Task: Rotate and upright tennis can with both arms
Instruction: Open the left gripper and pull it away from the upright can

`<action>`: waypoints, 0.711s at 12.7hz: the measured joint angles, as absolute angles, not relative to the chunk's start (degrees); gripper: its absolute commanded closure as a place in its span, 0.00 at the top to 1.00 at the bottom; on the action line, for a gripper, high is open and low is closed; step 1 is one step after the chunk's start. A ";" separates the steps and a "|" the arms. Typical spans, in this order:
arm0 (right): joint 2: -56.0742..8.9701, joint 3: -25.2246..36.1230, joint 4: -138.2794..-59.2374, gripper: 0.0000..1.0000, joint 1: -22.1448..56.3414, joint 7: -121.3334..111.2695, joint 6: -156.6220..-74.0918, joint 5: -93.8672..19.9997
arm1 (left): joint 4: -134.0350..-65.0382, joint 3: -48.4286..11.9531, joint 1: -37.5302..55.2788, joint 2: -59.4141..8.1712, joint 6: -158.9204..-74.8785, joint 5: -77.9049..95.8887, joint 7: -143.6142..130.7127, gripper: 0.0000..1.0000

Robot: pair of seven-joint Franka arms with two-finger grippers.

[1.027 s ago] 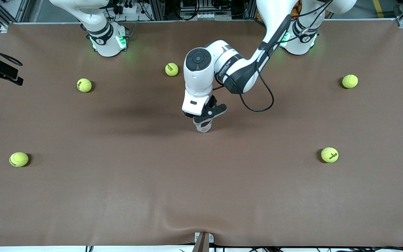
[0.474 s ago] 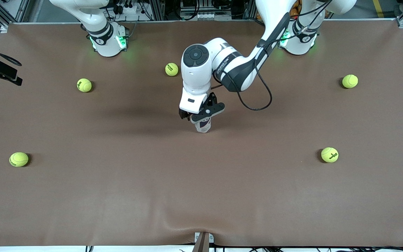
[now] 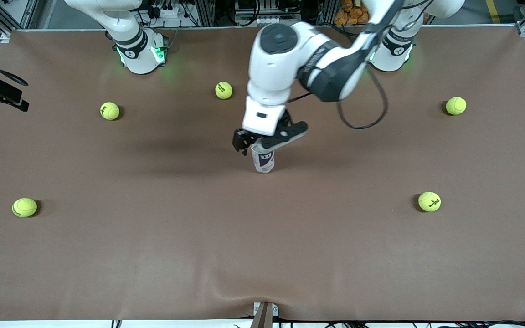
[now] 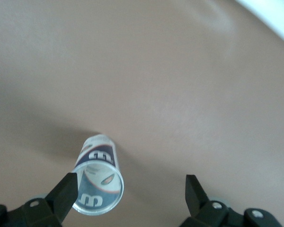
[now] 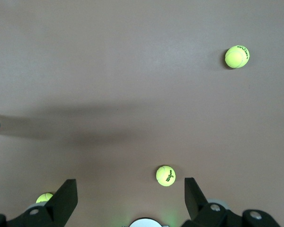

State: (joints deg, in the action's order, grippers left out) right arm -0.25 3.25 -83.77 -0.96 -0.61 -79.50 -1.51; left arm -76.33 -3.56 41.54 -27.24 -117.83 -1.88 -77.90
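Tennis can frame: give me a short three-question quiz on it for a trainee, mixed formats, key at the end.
1. True or false: the tennis can stands upright on the table.
2. The left claw is: A) shut on the can; B) open, just above the can; C) holding a ball.
3. How many tennis balls lie on the table in the front view?

Key
1. True. The left wrist view looks down its open mouth.
2. B. Its fingers stand apart, clear of the can.
3. Five. The right claw is also open, up near its own base, waiting.
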 measured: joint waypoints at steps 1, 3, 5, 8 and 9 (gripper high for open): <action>-0.25 3.24 -83.77 1.00 -0.96 -0.61 -79.50 -1.51 | -76.27 -3.53 39.70 -26.09 -117.45 -1.70 -76.99 1.00; -0.25 3.24 -83.77 1.00 -0.96 -0.61 -79.50 -1.51 | -76.25 -3.47 35.83 -24.41 -114.95 -1.47 -71.17 1.00; -0.25 3.23 -83.76 1.00 -0.96 -0.61 -79.50 -1.51 | -76.22 -3.39 31.64 -23.55 -113.90 -1.23 -64.02 1.00; -0.25 3.24 -83.75 1.00 -0.96 -0.61 -79.50 -1.51 | -76.22 -3.39 25.52 -22.76 -111.84 -1.03 -54.43 1.00; -0.25 3.22 -83.75 1.00 -0.96 -0.61 -79.51 -1.51 | -76.22 -3.36 24.18 -22.63 -111.61 -1.02 -52.64 1.00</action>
